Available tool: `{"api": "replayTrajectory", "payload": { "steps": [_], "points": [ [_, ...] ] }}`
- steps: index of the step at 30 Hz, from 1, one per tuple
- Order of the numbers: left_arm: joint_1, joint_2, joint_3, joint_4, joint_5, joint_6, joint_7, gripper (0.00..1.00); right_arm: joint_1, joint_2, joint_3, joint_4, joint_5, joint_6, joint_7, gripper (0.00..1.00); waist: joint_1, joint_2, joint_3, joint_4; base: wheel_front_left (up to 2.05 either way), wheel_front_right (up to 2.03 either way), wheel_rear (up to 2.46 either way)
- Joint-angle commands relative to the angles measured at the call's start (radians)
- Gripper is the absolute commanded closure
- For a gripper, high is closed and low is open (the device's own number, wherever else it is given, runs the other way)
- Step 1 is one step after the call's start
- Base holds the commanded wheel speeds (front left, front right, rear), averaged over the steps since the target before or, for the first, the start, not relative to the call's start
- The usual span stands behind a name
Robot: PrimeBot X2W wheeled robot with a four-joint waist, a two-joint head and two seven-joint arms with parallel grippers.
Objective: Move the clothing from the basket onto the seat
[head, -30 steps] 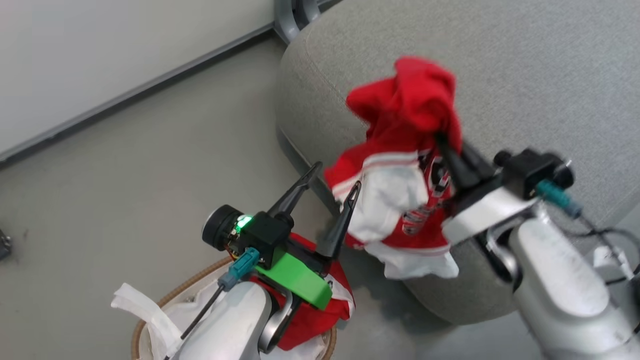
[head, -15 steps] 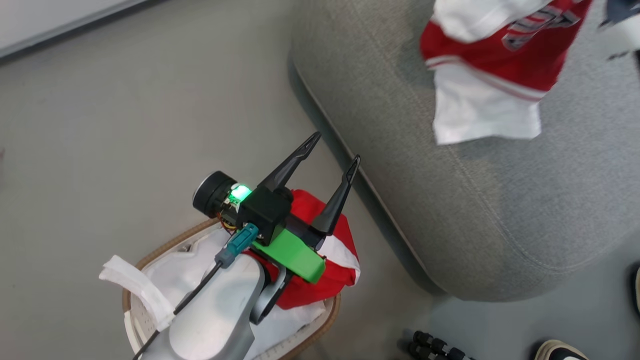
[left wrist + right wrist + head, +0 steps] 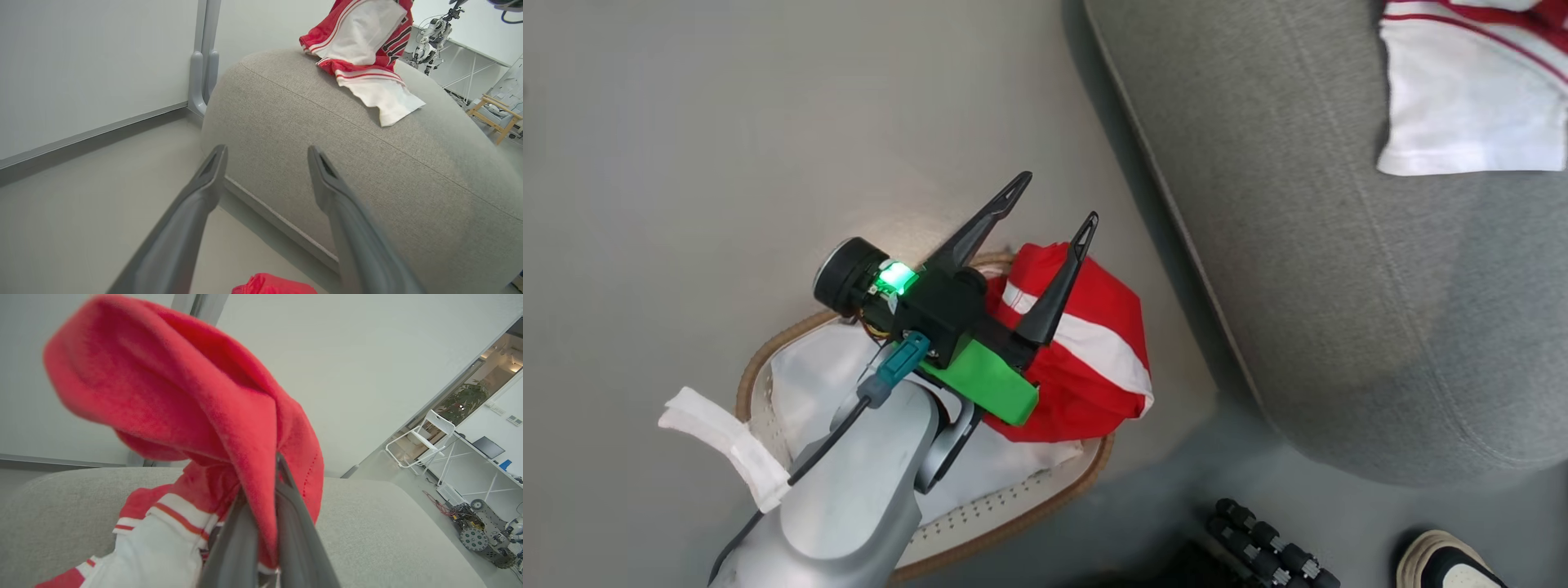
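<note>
One piece of clothing, a red garment with a white stripe, lies bunched in the white basket with the brown rim. My left gripper hovers open just above it, nothing between its fingers. A second red-and-white garment hangs over the grey seat, its white hem resting on the cushion. In the right wrist view my right gripper is shut on the red cloth of that garment, which drapes over the fingers above the seat.
A plain white cloth lines the basket and a white strip is fixed to my left arm's cable. A person's shoe and a black ribbed object are on the floor by the seat's front corner. A wall runs behind the seat.
The head camera has swung down and left. The right gripper has carried the red-and-white garment from the seat's front edge to above the cushion. The left gripper stays open over the basket.
</note>
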Motion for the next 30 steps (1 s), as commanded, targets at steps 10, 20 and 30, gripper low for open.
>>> {"api": "replayTrajectory", "payload": {
  "steps": [10, 20, 30],
  "points": [
    [-0.019, 0.009, 0.022, 0.015, 0.009, -0.003, -0.001, 0.0, 0.116, 0.076, -0.117, 0.152, -0.057, -0.001, -0.004, 0.0, -0.0001, 0.0, 0.052, 0.039, 0.0, 0.0, 0.0],
    [0.031, -0.004, 0.071, 0.045, 0.002, -0.003, -0.001, 0.0, 0.277, 0.158, -0.149, 0.057, -0.021, -0.001, -0.004, 0.0, -0.0001, 0.0, -0.042, 0.019, 0.0, 0.0, 0.0],
    [0.103, -0.026, 0.149, 0.059, 0.003, -0.003, -0.001, 0.0, 0.458, 0.21, -0.168, -0.076, 0.04, -0.001, -0.004, 0.0, -0.0001, 0.0, -0.184, 0.041, 0.0, 0.0, 0.0]
  ]
}}
